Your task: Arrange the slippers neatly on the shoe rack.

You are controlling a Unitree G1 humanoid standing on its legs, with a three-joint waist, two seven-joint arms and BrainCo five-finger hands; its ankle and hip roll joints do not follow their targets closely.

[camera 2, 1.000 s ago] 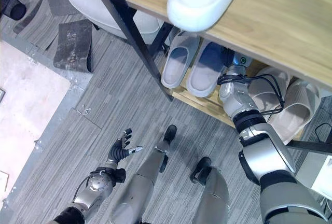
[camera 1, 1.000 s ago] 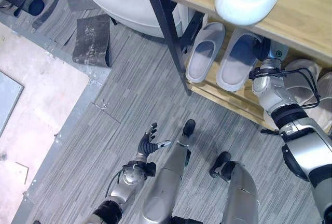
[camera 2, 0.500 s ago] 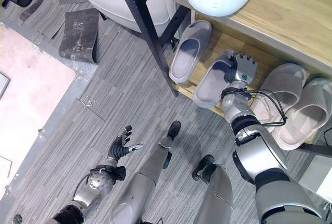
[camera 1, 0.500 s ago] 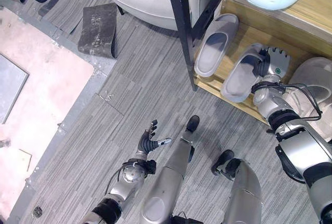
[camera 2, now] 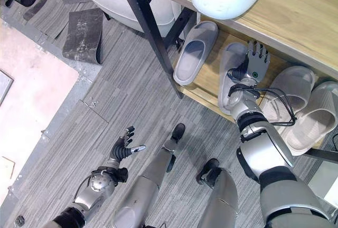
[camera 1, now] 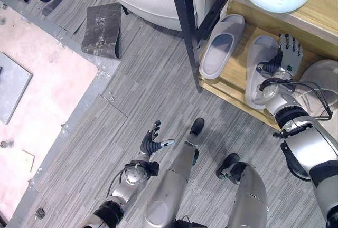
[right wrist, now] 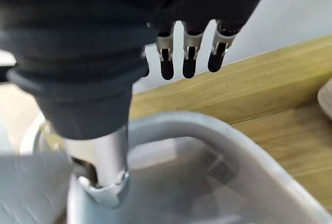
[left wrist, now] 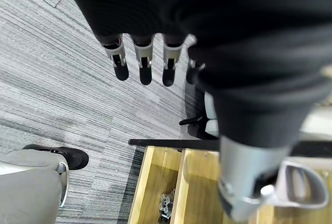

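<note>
Right hand [camera 1: 288,48], fingers spread, rests beside the grey slipper [camera 1: 260,69] at three o'clock; squaring step, next nudge it toward its mate [camera 1: 222,46]

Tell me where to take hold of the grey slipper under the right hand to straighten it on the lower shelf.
Grip the grey slipper by its near heel rim, coming from the open front of the shoe rack. It lies sole-down with the heel at the shelf's front edge, while the upper shelf blocks any approach from above. The right hand, fingers straight, is beside it on the right. The neighbouring slipper lies apart.
</note>
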